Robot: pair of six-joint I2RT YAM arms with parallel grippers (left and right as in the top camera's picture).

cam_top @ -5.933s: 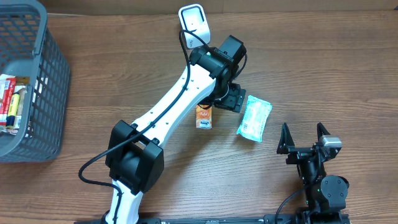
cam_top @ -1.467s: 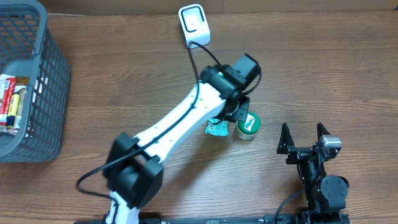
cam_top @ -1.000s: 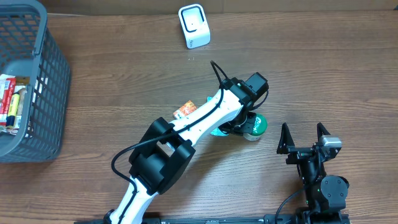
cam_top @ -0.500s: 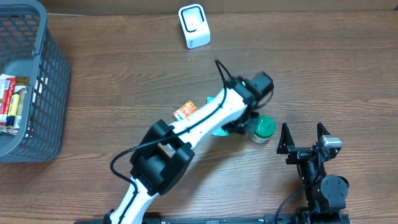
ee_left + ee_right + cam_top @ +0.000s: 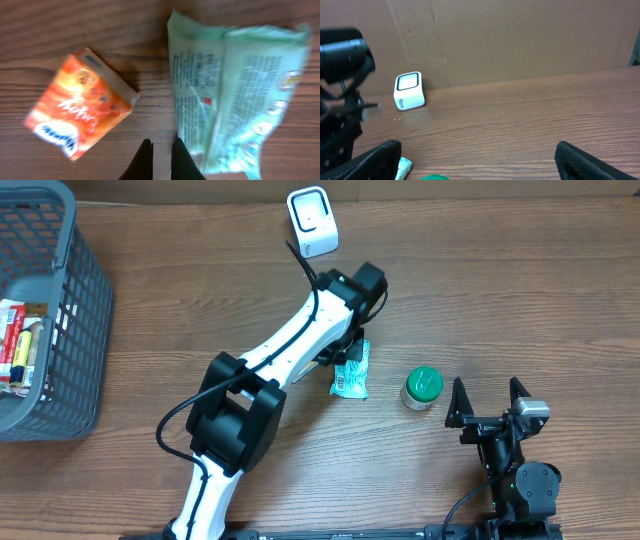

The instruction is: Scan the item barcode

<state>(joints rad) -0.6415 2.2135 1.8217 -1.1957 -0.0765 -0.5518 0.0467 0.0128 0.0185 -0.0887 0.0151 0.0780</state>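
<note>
The pale green plastic packet [image 5: 352, 372] lies flat on the wooden worktop [image 5: 500, 280] at centre frame, just beside a small orange carton [image 5: 77, 117]. The left end effector [image 5: 161, 155] is pinched closed and empty above the gap between them. At lower right, the right end effector [image 5: 487, 390] gapes wide near a green-lidded jar [image 5: 422, 387].

Not much is legible here, tbh. White script lettering is printed across the small squarish orange packet [image 5: 80, 102], and though it's seen upside down and blurred, the word 'Enjoy' can be made out. A dark logo on a white oval at its corner can't be read. Blocks of fine print and a tiny red mark are carried on the pale green crinkly plastic wrapper [image 5: 235, 95], all smeared.
</note>
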